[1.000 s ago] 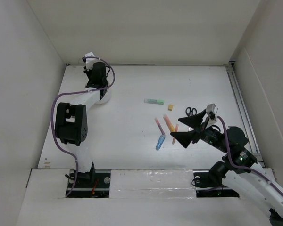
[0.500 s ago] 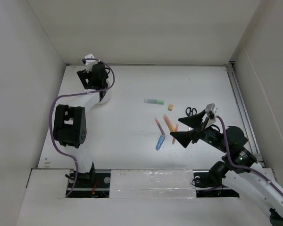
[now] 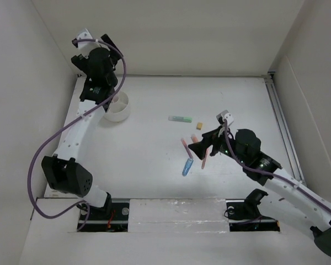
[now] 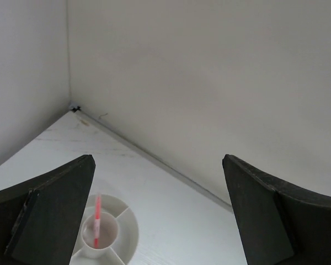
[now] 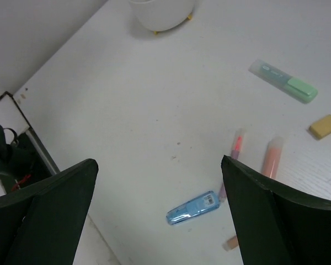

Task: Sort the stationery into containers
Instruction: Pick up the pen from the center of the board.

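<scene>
Jaws of the right gripper (image 5: 157, 161) are spread wide over the blue marker (image 5: 193, 207), lying 2-to-8 o'clock on the tabletop (image 5: 127, 110) in its wrist view; tub (image 5: 154, 19) way off at 12 o'clock.

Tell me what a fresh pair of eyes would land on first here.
A red pen stands in the centre cup of the round white tub, below the open left gripper. Mid-table, the blue marker, green highlighter and tan block lie loose below the open right gripper.
</scene>
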